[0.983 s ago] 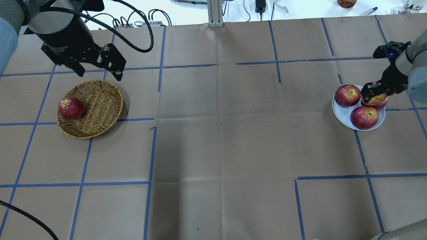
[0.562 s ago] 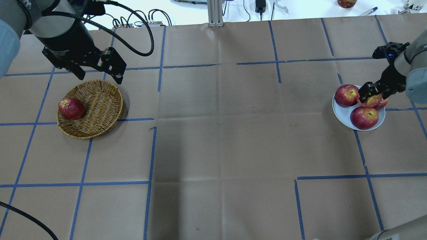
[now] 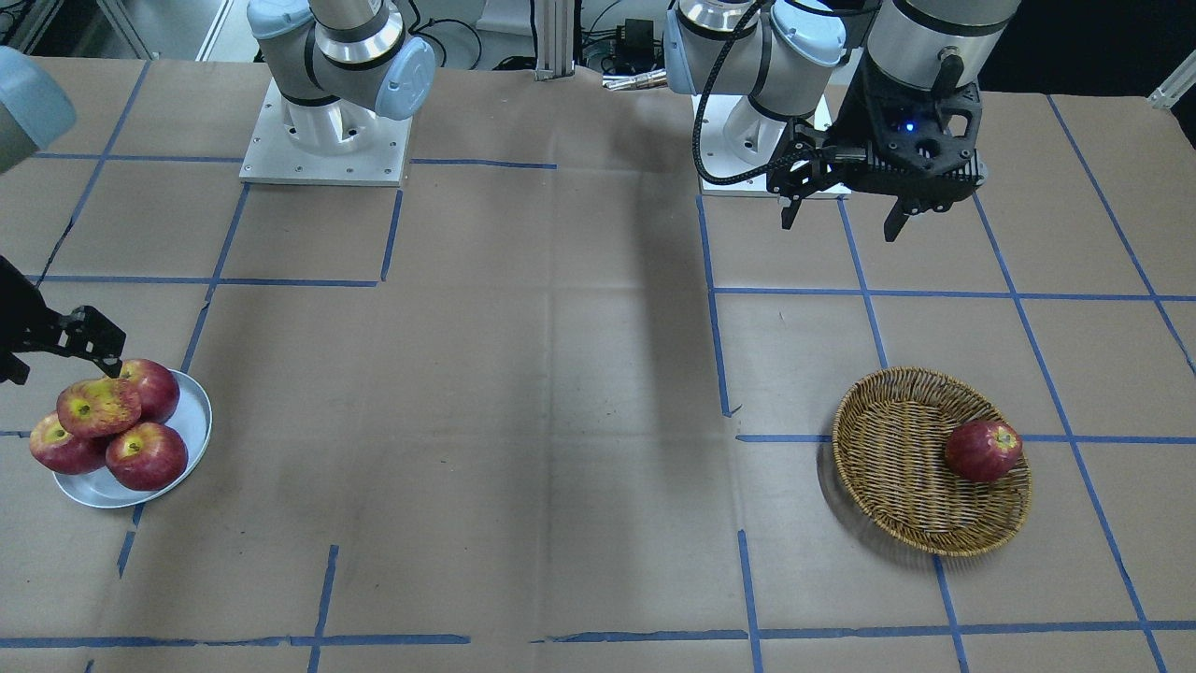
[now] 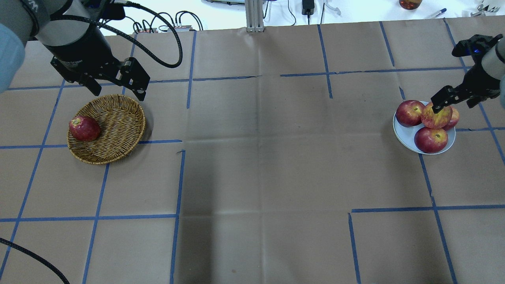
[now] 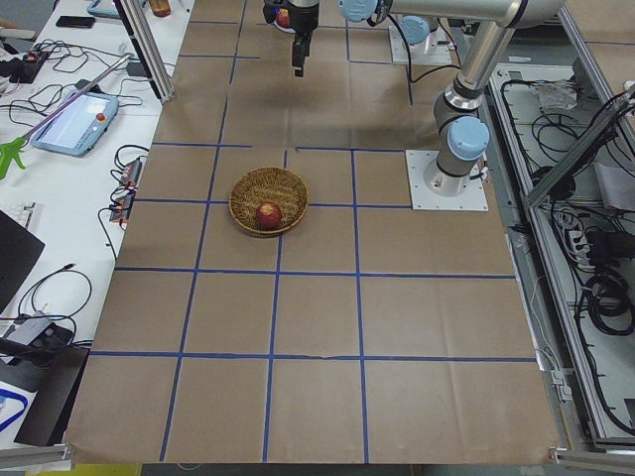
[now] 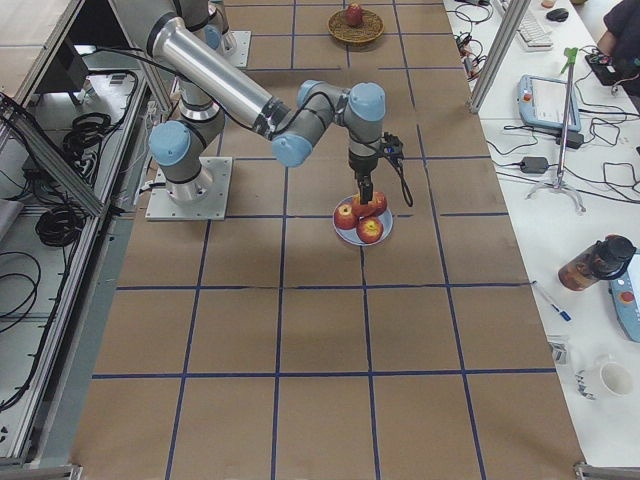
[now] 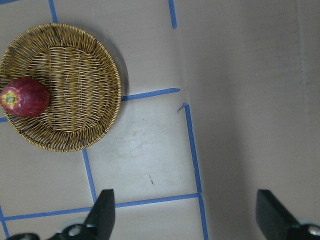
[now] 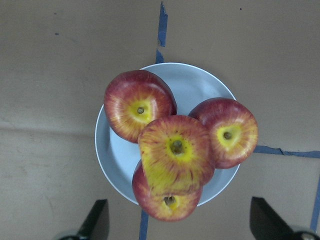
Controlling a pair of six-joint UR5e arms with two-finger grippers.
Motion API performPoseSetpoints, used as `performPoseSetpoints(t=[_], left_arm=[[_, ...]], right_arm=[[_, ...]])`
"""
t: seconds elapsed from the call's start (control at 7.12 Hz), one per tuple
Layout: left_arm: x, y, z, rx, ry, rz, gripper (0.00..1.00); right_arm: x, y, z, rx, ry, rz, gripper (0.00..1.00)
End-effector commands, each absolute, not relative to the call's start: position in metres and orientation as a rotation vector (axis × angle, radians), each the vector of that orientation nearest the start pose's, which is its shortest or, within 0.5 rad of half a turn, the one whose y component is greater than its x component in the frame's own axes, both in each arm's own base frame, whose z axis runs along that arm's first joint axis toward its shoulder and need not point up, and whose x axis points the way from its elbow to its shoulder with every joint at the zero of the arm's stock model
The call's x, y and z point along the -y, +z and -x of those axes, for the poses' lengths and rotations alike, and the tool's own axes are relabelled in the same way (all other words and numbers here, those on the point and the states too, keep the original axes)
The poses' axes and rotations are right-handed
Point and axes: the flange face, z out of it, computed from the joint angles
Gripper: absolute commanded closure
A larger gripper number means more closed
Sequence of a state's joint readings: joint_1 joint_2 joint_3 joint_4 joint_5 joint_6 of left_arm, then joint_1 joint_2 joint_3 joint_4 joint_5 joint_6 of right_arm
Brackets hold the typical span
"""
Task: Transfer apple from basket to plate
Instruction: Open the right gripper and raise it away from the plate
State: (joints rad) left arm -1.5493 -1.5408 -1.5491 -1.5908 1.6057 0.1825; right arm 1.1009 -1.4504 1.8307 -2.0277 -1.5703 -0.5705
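The streaky red-and-yellow apple [image 4: 436,116] rests on top of three deeper red apples on the pale plate [image 4: 402,136]. It shows stem-up in the right wrist view [image 8: 175,155] and in the front view [image 3: 98,407]. My right gripper [image 4: 453,101] is open and empty, raised just above that apple and not touching it. The wicker basket [image 4: 118,130] at the left holds one dark red apple [image 4: 84,128] against its left wall. My left gripper [image 4: 117,91] is open and empty, held high, off to the side of the basket; the basket also shows in its wrist view [image 7: 70,85].
Brown paper with a grid of blue tape covers the table. An aluminium post [image 4: 254,15] and cables stand at the far edge, with a bottle [image 4: 410,4] at the far right. The two arm bases [image 3: 322,140] sit at the robot's side.
My right gripper has opened, let go of the streaky apple and risen away from it. The apple stays on top of the pile. My left arm has barely moved.
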Motion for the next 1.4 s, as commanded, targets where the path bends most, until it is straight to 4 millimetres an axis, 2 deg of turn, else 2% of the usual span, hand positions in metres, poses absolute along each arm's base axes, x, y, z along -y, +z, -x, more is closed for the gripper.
performPoseSetpoints(t=[0.0,0.28,0.42,0.7,0.84,0.98,1.26], left_arm=[[0.485,0.511,0.120,-3.096,-0.045,-0.249,0.01],[0.483,0.514,0.119,-3.092,-0.054,-0.249,0.01],[0.483,0.513,0.119,-3.093,-0.049,-0.249,0.01],[0.485,0.509,0.120,-3.094,-0.035,-0.249,0.01],[0.485,0.508,0.120,-3.094,-0.030,-0.249,0.01],[0.480,0.514,0.120,-3.094,-0.049,-0.249,0.01],[0.482,0.513,0.121,-3.097,-0.045,-0.235,0.01]], right_arm=[[0.500,0.413,0.065,-3.172,-0.101,0.109,0.00],[0.477,0.442,-0.011,-3.164,-0.110,0.070,0.00],[0.467,0.453,-0.041,-3.161,-0.138,0.056,0.00],[0.450,0.457,-0.099,-3.153,-0.115,0.026,0.00],[0.450,0.455,-0.115,-3.143,-0.113,0.029,0.00],[0.450,0.458,-0.117,-3.138,-0.123,0.032,0.00],[0.458,0.466,-0.119,-3.138,-0.130,0.041,0.00]])
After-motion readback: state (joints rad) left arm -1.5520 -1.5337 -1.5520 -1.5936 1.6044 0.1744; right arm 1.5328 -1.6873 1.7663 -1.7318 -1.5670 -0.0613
